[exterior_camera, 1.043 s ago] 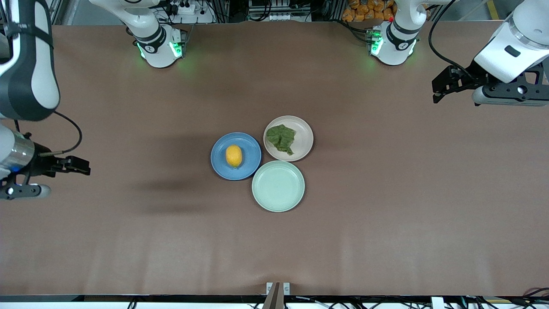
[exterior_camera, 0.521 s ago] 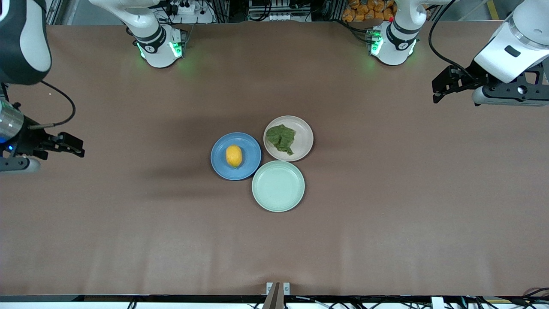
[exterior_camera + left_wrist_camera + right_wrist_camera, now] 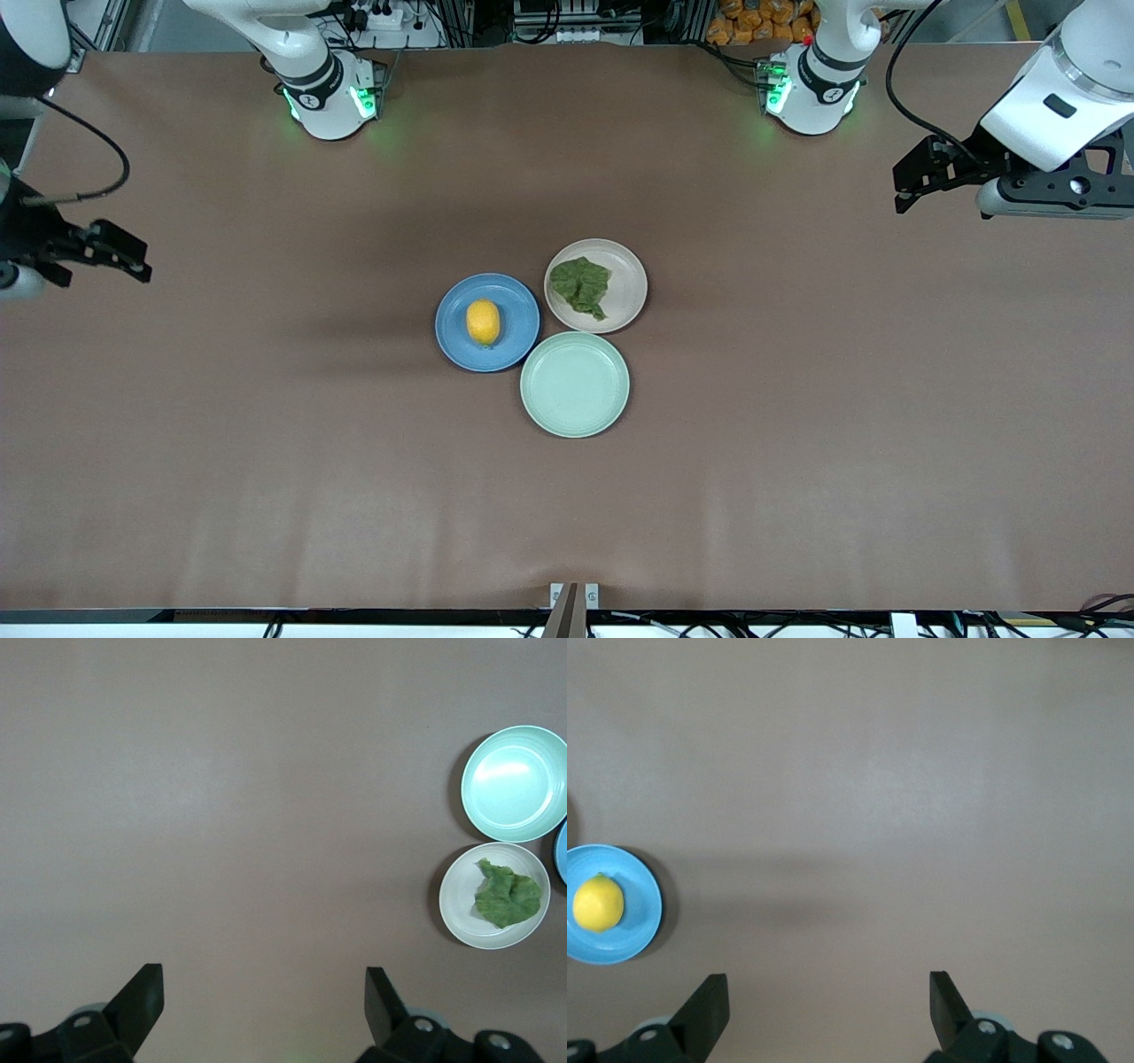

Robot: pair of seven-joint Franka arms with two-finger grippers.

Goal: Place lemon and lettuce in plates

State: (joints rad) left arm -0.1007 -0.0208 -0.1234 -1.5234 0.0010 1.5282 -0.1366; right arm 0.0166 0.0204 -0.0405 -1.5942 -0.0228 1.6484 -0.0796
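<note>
Right gripper [image 3: 124, 257], jaws wide, empty, has pulled back to frame's left edge; left gripper [image 3: 912, 177] waits, wide, empty. Lemon [image 3: 483, 322] on blue plate [image 3: 523, 301], lettuce [image 3: 580, 285] on beige plate [image 3: 631, 275]: task looks finished.

left claw [image 3: 905, 182]: held in the air over the tabletop at the left arm's end, fingers [image 3: 142, 1001] spread wide, nothing gripped | right claw [image 3: 133, 261]: raised over the right arm's end, fingers [image 3: 709, 1005] apart, apparently empty
</note>
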